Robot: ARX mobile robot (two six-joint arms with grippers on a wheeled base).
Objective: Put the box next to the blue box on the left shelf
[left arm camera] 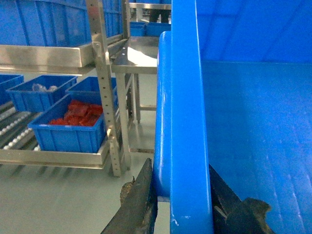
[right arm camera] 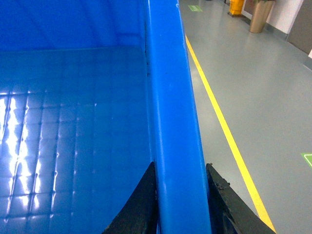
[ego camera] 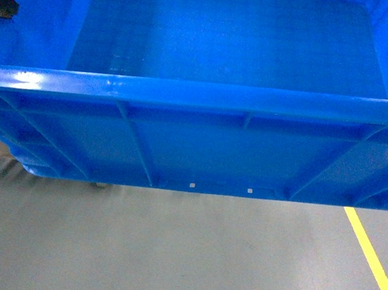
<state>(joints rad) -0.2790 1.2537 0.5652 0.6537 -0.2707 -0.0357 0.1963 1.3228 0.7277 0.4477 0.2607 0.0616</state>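
Observation:
The box (ego camera: 217, 130) is a large open bright blue crate that fills the upper head view, held above the grey floor. My left gripper (left arm camera: 179, 165) is shut on its left rim (left arm camera: 187, 97), one finger outside and one inside the wall. My right gripper (right arm camera: 180, 164) is shut on the right rim (right arm camera: 168, 87) in the same way. To the left stands the left shelf (left arm camera: 53, 158), with white rollers (left arm camera: 14, 131) on its lower level. A big blue box (left arm camera: 44, 22) rests on its upper level. Only my left gripper shows in the head view.
On the shelf's lower level sit a small blue tray with red parts (left arm camera: 73, 122) and another blue tray (left arm camera: 39, 92). A steel table (left arm camera: 136, 53) stands behind the rack's post (left arm camera: 105, 97). A yellow floor line (ego camera: 374, 263) runs along the right.

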